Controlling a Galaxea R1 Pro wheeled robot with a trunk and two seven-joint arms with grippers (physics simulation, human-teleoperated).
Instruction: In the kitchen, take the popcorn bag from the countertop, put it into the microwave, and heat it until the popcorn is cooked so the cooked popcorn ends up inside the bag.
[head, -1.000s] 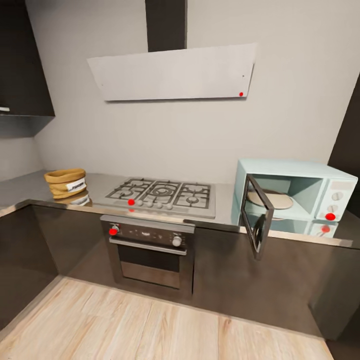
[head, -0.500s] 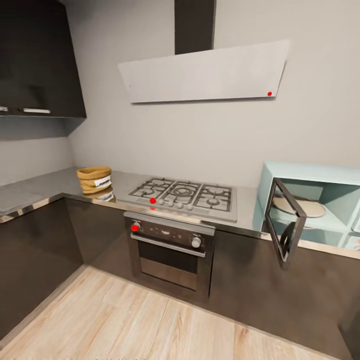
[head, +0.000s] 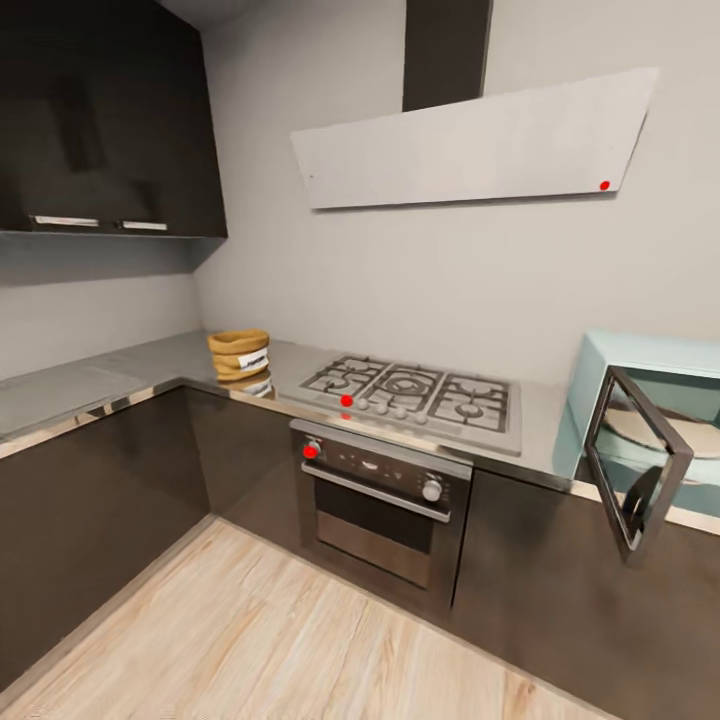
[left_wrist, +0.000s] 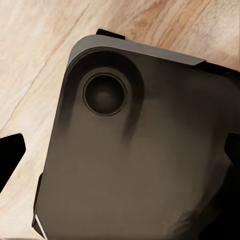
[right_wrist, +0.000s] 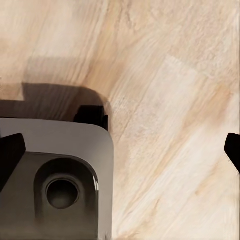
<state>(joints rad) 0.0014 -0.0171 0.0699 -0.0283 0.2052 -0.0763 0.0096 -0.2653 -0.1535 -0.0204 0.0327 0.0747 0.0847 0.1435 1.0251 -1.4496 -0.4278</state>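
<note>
L pincer (left_wrist: 120, 150) & R pincer (right_wrist: 120, 145): fingertips at opposite frame edges, wide apart, holding nothing, above robot base (left_wrist: 140, 165) & wood floor (right_wrist: 170, 100). Popcorn bag (head: 239, 353) upright on bench (head: 120, 375), left of hob (head: 415, 393). Microwave (head: 650, 420) at far right, door (head: 637, 465) open.

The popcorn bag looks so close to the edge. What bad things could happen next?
The popcorn bag sits near the front edge of the countertop, so a clumsy reach might knock it to the floor. The microwave door hangs open, sticking out past the counter, so the robot might bump it while driving by. The bag looks soft, so squeezing could crumple it.
</note>
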